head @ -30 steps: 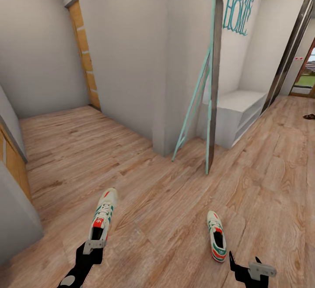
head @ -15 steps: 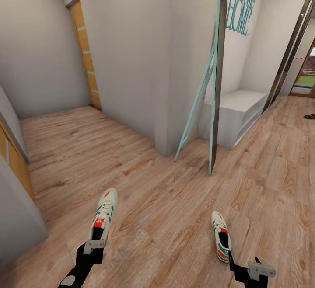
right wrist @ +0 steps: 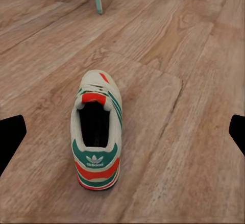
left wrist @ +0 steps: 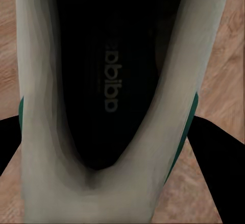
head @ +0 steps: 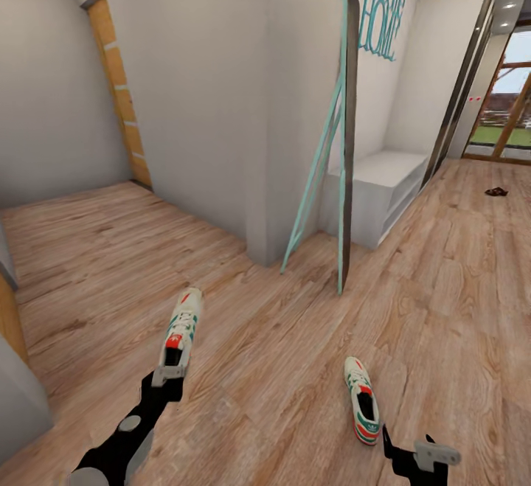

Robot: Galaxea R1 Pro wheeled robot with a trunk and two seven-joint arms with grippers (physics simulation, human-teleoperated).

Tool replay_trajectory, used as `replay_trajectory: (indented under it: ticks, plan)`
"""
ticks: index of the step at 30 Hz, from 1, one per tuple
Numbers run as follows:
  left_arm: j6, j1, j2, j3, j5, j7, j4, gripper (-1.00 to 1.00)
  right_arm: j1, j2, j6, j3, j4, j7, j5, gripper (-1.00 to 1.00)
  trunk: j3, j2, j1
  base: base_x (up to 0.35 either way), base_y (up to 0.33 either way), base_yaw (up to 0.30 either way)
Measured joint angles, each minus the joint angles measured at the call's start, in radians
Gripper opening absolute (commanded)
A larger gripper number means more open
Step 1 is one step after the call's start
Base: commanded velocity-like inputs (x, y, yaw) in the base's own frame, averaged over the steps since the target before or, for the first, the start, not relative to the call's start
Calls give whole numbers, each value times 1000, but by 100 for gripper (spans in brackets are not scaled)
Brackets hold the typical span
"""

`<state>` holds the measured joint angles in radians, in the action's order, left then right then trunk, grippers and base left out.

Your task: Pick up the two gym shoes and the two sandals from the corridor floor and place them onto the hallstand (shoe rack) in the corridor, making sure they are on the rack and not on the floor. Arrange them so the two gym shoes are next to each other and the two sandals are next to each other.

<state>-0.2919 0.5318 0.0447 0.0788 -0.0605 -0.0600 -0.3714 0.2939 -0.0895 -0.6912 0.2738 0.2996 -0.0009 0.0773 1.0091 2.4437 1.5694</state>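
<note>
Far dark thing (head: 496, 192) on floor too small to identify

Left arm (head: 122, 438): extended further forward, carrying its gym shoe (head: 181, 327) higher above the corridor floor (head: 243, 368). Camera: panned right, exposing glazed doorway (head: 505, 113).

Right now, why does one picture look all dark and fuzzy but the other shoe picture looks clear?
In the left wrist view the camera sits so close to the left gym shoe that its dark opening looms large and soft. In the right wrist view the right gym shoe lies farther off on the corridor floor, evenly lit, so its stripes look sharp.
</note>
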Motion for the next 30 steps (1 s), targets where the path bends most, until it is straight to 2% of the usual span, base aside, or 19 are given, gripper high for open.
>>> replay_trajectory:
  ticks: [4,5,6,7,8,11,16,23,28,30]
  plan:
    - [158,83,-30,0,1,0,-86,-100,30,8,228,-4,89,5,1,100,0,0,0,1,0,-7]
    - [224,98,-45,1,1,-3,-156,-100,56,35,451,-26,226,1,0,100,0,0,0,0,0,0]
    - [228,98,-45,4,2,-3,-218,-100,136,40,483,-41,241,0,1,100,0,0,0,0,0,0]
    - [228,96,-45,4,1,-3,-208,-100,128,41,491,-50,243,-1,1,100,0,0,0,0,0,0]
    - [229,92,-46,2,0,-5,-221,-100,140,52,512,-90,248,-3,1,100,0,0,0,0,0,0]
    - [234,91,-49,2,0,-6,-225,-100,146,63,518,-101,248,-4,0,100,0,0,0,23,0,0]
    - [239,92,-51,1,0,-6,-226,-100,149,70,518,-107,247,-4,0,100,0,0,0,190,0,0]
    - [239,93,-53,-1,-2,-6,-231,-100,149,68,516,-108,236,-2,1,100,0,0,0,25,0,0]
    - [241,93,-61,-12,-4,-6,-250,-100,149,68,517,-109,223,-1,0,100,0,0,0,1,0,0]
    - [241,93,-62,-21,-4,-6,-252,-100,149,68,518,-109,222,-1,0,100,7,14,8,0,0,0]
